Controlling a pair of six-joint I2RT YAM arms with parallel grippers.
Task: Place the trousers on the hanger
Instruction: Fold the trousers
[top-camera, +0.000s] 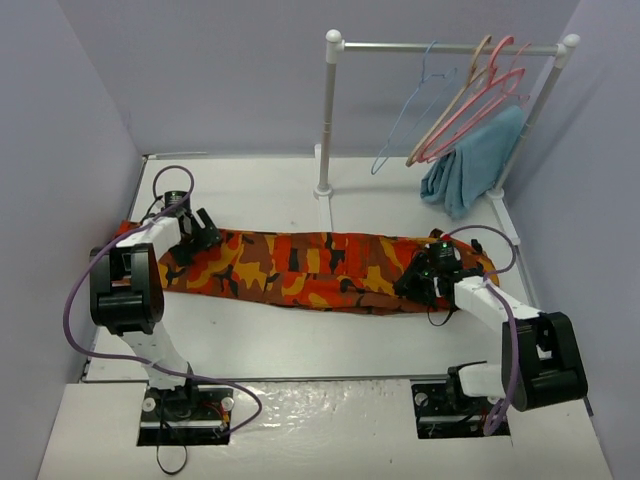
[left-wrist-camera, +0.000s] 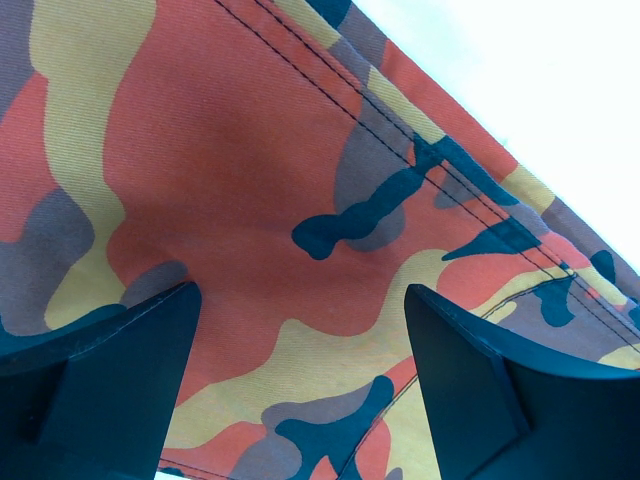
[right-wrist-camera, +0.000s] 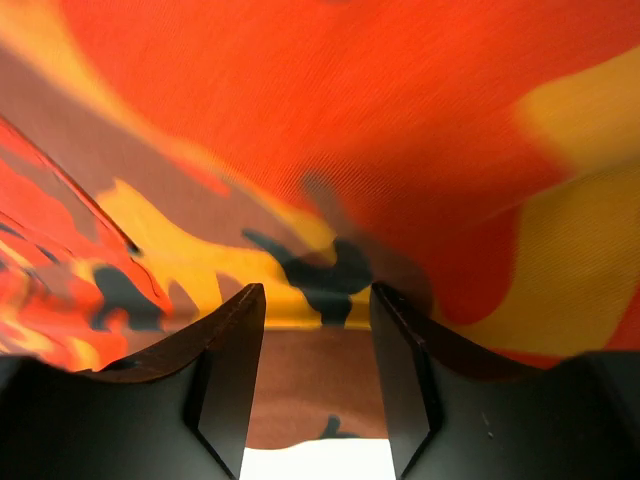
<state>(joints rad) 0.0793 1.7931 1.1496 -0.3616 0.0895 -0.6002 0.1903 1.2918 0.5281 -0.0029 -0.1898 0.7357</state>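
Observation:
The camouflage trousers (top-camera: 320, 265) lie stretched flat, left to right, across the table. My left gripper (top-camera: 200, 235) hovers over their left end. In the left wrist view it (left-wrist-camera: 300, 300) stands wide open, with printed cloth (left-wrist-camera: 250, 150) filling the frame and nothing pinched. At the right end sits my right gripper (top-camera: 425, 275). In the right wrist view its jaws (right-wrist-camera: 318, 295) are parted low over the fabric (right-wrist-camera: 400, 120), with a fold edge lying in the gap between them. The light-blue wire hanger (top-camera: 410, 105) hangs on the rail at the back.
A white rack (top-camera: 325, 120) stands at the back right. Its rail also carries a tan wooden hanger (top-camera: 450, 110), pink hangers (top-camera: 485, 105) and a teal cloth (top-camera: 475, 160). Grey walls close in on the left, right and back.

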